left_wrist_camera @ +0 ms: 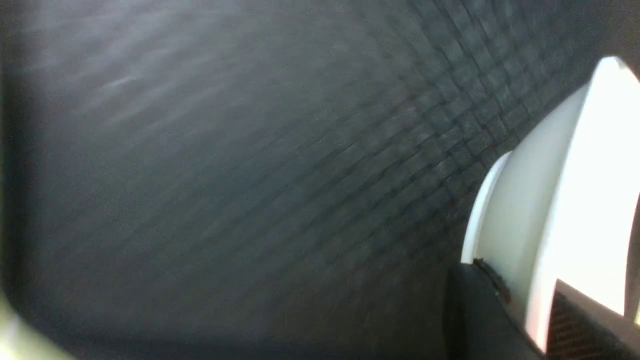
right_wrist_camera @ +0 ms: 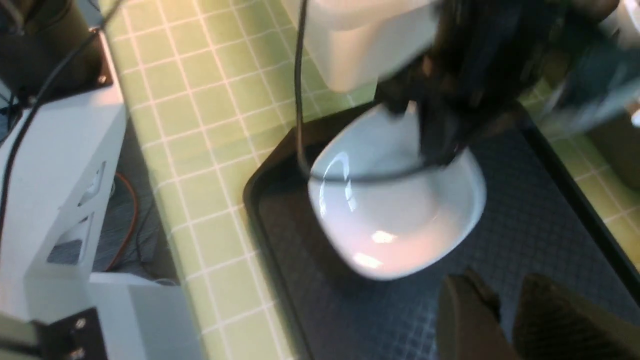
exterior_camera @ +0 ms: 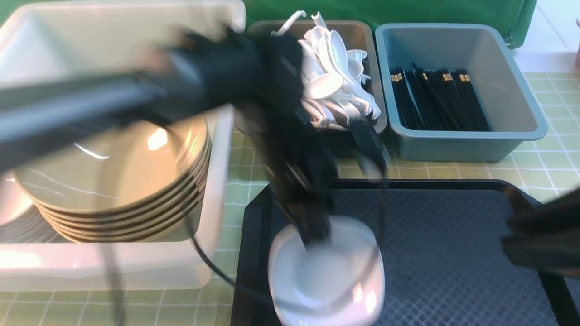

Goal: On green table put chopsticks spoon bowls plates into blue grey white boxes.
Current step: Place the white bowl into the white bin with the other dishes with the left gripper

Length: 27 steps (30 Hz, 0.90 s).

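Observation:
A white bowl (exterior_camera: 326, 276) is at the near left part of the black tray (exterior_camera: 453, 253). My left gripper (exterior_camera: 312, 237) reaches down from the left and is shut on the bowl's far rim. In the left wrist view the rim (left_wrist_camera: 590, 175) sits between the two fingers of my left gripper (left_wrist_camera: 517, 277). The right wrist view shows the bowl (right_wrist_camera: 395, 215) with the left gripper (right_wrist_camera: 430, 135) on it, both blurred. My right gripper (exterior_camera: 509, 237) hovers over the tray's right side, jaws part open and empty; it also shows in the right wrist view (right_wrist_camera: 505, 295).
The white box (exterior_camera: 217, 181) on the left holds a stack of plates (exterior_camera: 118, 181). The grey box (exterior_camera: 362, 36) behind the tray holds white spoons (exterior_camera: 331, 77). The blue box (exterior_camera: 521, 99) at the back right holds black chopsticks (exterior_camera: 435, 97). A cable hangs over the bowl.

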Each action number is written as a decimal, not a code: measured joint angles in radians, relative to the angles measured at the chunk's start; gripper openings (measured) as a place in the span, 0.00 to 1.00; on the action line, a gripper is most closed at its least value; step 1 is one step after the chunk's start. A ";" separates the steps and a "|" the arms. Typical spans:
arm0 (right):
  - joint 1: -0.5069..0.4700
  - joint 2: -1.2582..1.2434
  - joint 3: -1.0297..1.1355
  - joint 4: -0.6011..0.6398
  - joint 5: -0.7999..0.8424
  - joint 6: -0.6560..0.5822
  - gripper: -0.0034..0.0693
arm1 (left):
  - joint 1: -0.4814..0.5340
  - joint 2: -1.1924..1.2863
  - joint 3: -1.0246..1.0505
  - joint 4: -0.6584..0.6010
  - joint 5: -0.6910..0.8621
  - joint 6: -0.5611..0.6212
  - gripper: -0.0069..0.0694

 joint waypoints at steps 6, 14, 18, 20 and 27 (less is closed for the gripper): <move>0.000 0.154 -0.070 0.201 -0.006 -0.191 0.27 | 0.325 -0.244 0.000 -0.055 0.005 -0.143 0.11; 0.129 0.485 -0.355 0.333 0.043 -0.305 0.11 | 0.986 -0.462 0.037 -0.053 0.030 -0.230 0.11; 0.220 0.591 -0.464 0.333 0.053 -0.308 0.08 | 1.187 -0.459 0.040 -0.023 0.025 -0.334 0.11; 0.274 0.652 -0.520 0.333 0.056 -0.308 0.08 | 1.245 -0.432 0.040 0.057 0.009 -0.423 0.11; 0.311 0.692 -0.545 0.335 0.064 -0.311 0.08 | 1.219 -0.310 0.040 0.209 -0.005 -0.563 0.11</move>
